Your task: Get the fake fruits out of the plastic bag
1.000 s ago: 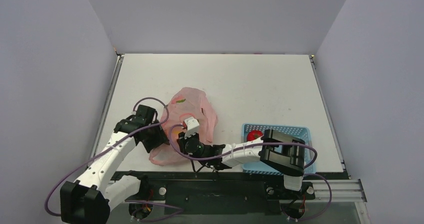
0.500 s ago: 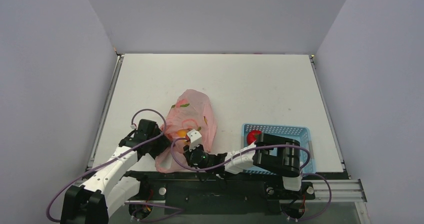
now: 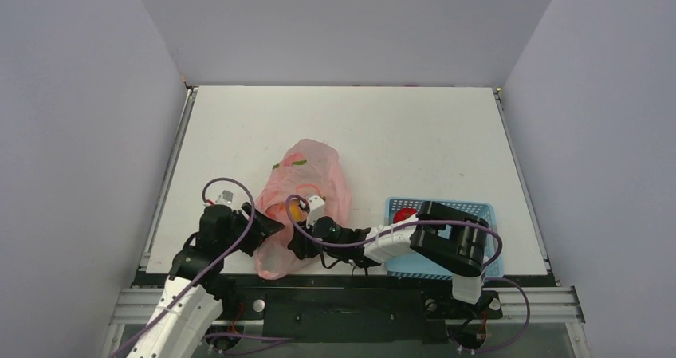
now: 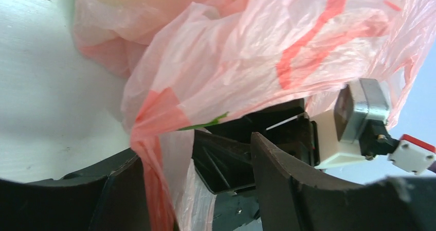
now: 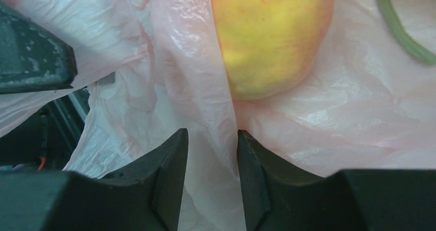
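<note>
The pink plastic bag (image 3: 311,175) lies near the table's front edge, its mouth towards the arms. A yellow-orange peach (image 3: 296,210) shows in its mouth, and close up in the right wrist view (image 5: 270,35) behind the film. My left gripper (image 3: 267,227) is at the bag's left edge. Its jaws stand wide apart in the left wrist view (image 4: 193,190), with a bunched pink strand (image 4: 154,154) hanging against the left finger. My right gripper (image 3: 301,229) is at the mouth. Its jaws (image 5: 212,154) stand close on a fold of film. A red tomato (image 3: 406,214) sits in the basket. The bananas and melon are hidden.
The blue perforated basket (image 3: 478,208) stands at the front right, with the right arm's base beside it. The right arm's white wrist block (image 4: 355,118) sits close in front of my left gripper. The grey enclosure walls ring the white table (image 3: 398,127).
The right gripper moved towards the front edge and the left one slightly right. The bag's lower end shifted right and bunched between them, and the peach now shows in the mouth.
</note>
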Robot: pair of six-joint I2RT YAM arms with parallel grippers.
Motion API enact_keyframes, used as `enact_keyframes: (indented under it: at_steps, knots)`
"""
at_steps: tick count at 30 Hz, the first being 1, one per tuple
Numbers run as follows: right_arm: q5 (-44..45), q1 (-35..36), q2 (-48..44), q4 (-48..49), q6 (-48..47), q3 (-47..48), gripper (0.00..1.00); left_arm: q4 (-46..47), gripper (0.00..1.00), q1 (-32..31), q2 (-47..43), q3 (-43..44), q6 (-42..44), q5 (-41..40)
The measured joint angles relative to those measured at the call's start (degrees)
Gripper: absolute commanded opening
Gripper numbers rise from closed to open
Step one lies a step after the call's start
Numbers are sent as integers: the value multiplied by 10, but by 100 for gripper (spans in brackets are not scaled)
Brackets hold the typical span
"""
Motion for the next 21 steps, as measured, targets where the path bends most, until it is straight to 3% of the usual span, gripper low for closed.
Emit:
enact_keyframes:
  at_steps: [4, 10, 14, 17, 21]
  knots:
    - [-24, 0, 0, -2, 11, 5, 36, 6, 58, 0, -1, 0, -12, 6]
    - [-39, 0, 0, -2, 19, 11, 35, 49, 58, 0, 83, 0, -9, -24]
    - [-39, 3, 0, -2, 19, 11, 35, 97, 39, 0, 144, -1, 2, -38]
    - [-39, 7, 0, -2, 19, 12, 36, 122, 15, 0, 172, -4, 5, -44]
    - [-28, 11, -2, -6, 18, 11, 37, 127, 0, -1, 189, -15, 16, -61]
